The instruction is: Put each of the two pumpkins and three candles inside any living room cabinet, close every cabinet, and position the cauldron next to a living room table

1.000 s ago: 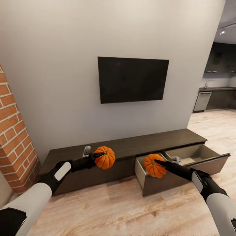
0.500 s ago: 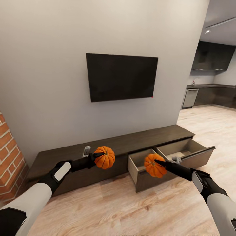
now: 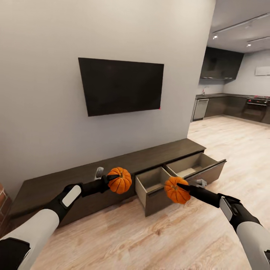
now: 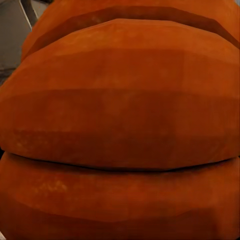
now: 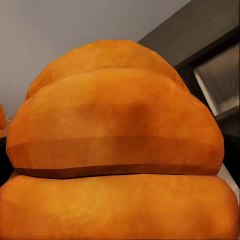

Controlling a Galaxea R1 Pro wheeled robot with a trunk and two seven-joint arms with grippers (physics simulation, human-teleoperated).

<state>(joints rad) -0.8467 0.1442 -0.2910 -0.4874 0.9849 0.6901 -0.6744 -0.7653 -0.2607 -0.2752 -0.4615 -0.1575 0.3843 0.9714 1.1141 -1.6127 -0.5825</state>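
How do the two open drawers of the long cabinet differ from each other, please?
The left drawer shows only a bare pale floor, while the right drawer has a light patch on its floor. The left drawer sits nearer the robot. Both belong to the cabinet and stand pulled out.

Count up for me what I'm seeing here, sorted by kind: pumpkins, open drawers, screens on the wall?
Pumpkins: 2, one in the left gripper (left pumpkin) and one in the right gripper (right pumpkin)
Open drawers: 2, side by side in the cabinet (near drawer, far drawer)
Wall screens: 1, the TV
Total: 5
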